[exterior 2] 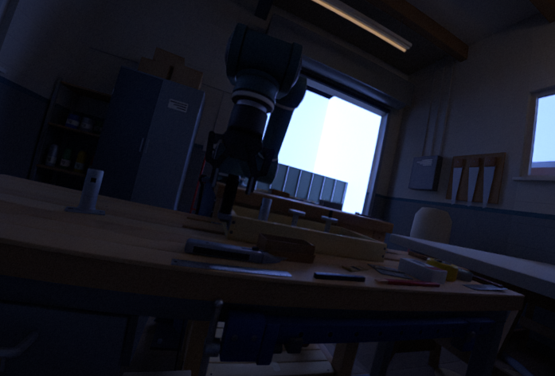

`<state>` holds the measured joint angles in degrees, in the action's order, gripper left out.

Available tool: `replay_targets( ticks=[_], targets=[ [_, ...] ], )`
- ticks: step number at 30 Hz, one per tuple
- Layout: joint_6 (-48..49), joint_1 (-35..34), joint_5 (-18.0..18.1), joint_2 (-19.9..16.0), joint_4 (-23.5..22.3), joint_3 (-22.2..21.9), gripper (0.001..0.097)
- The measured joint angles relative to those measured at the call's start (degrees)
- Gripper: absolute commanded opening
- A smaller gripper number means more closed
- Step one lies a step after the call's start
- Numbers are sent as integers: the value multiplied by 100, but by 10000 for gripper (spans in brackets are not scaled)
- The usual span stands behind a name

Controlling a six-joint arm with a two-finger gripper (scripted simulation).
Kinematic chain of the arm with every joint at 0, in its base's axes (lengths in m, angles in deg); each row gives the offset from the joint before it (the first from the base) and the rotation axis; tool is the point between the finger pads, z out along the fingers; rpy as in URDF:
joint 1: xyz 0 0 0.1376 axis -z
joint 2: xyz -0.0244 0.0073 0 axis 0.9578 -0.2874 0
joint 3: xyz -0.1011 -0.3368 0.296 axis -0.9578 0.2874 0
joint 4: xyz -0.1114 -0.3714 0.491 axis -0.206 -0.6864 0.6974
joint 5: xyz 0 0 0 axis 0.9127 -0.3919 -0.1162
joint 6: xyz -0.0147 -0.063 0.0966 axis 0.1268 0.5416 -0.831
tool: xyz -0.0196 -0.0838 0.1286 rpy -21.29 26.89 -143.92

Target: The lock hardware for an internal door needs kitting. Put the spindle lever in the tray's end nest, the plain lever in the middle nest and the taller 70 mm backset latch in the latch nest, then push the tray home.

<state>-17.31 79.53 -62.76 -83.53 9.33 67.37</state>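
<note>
My gripper reaches down at the near end of the long pale tray [313, 237], closed and holding nothing. Two levers [296, 215] [329, 221] stand upright further along the tray, with a short upright cylinder [265, 207] just behind the first. A taller latch piece [90, 190] stands on a flat base far to the left on the bench. In the dim light I cannot tell which lever carries the spindle.
The bench's front edge [286, 288] runs close below the tools: a utility knife [229, 251], a steel rule [231, 267], a brown box [286, 247], a black marker [339, 277]. A grey cabinet [151, 137] stands behind.
</note>
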Motion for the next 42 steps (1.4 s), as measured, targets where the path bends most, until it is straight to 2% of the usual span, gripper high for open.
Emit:
replay_targets(
  ticks=[30,42],
  targets=[
    [0,0,-1,1,0,0,84],
    [-55,-49,3,8,-7,9,80]
  ],
)
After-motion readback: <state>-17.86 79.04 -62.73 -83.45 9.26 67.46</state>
